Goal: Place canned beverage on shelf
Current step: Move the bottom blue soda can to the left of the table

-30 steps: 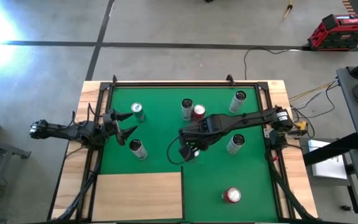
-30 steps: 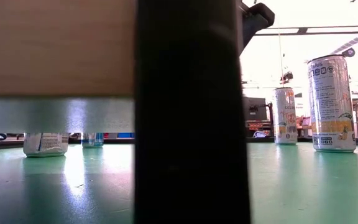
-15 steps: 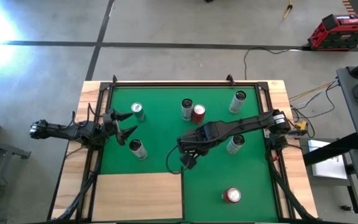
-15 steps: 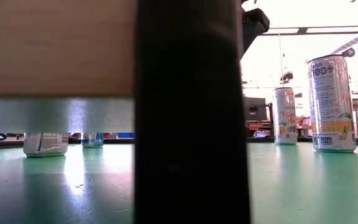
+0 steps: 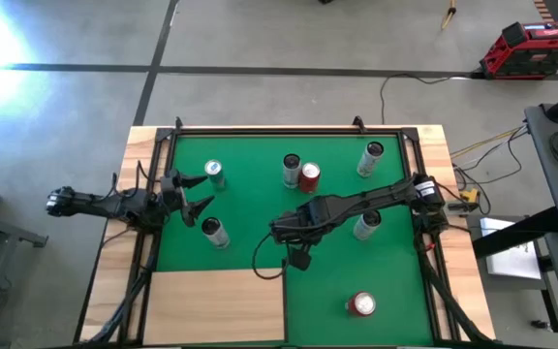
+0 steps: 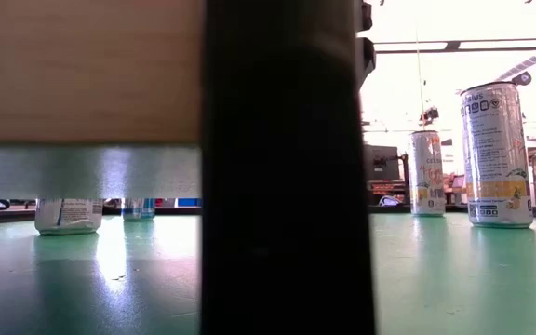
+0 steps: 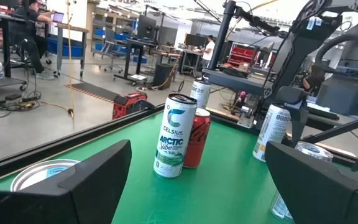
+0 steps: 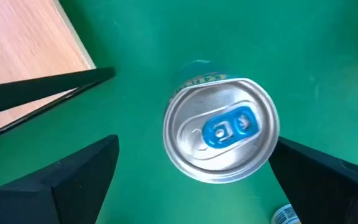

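Note:
Several cans stand upright on the green mat (image 5: 250, 194). The pale wood shelf (image 5: 216, 305) lies at the mat's near left corner. My right gripper (image 5: 287, 242) hangs open over the middle of the mat, pointing down, close to the shelf's far right corner. Its wrist view looks down on a silver can top with a blue tab (image 8: 221, 130); the fingers stand wide on either side, above it and apart from it. The shelf (image 8: 23, 43) shows beside them. My left gripper (image 5: 194, 192) waits open and level at the mat's left edge.
A teal-and-white can (image 7: 174, 134) and a red can (image 7: 197, 137) stand together at the far middle. More cans stand at the far right (image 5: 373, 158), mid right (image 5: 364, 225), near right (image 5: 361, 303) and left (image 5: 214, 233). A black cable (image 5: 260, 264) loops below my right gripper.
My right gripper has gone down and toward the table's near left, closer to the shelf's corner, and has rolled about its own pointing line. It has stayed open. No can has moved.

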`<state>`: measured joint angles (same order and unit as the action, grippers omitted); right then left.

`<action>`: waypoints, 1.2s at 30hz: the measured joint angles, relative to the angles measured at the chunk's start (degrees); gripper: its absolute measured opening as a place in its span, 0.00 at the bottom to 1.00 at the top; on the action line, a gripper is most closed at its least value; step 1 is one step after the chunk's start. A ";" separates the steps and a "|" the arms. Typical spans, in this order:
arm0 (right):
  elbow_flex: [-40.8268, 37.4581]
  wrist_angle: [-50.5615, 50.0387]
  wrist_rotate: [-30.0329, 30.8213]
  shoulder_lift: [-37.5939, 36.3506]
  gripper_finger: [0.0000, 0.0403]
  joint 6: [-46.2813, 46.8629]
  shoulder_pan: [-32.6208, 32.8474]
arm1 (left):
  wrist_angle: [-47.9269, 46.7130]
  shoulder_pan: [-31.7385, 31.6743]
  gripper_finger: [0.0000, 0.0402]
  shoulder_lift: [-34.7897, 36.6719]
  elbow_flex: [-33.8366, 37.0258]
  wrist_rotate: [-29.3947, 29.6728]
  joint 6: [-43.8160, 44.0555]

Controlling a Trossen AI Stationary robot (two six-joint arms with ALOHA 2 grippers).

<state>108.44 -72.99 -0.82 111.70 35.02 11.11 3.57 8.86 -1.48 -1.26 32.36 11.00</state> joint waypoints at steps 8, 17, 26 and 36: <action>0.00 0.20 4.06 0.00 0.98 -1.64 0.00 | 0.00 -0.02 0.88 0.00 0.00 0.00 0.00; 0.00 -0.30 6.68 0.00 0.92 -1.89 0.10 | 0.00 0.00 0.88 0.00 -0.01 0.00 0.00; 0.00 -0.13 6.95 -0.02 0.58 -1.22 0.16 | 0.02 0.00 0.88 0.00 0.00 0.00 0.00; 0.00 1.48 7.00 -0.04 0.56 -1.99 0.79 | 0.02 0.00 0.88 0.00 -0.02 0.00 0.00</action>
<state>108.44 -71.51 6.18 111.66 33.03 11.90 3.59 8.86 -1.48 -1.28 32.36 11.00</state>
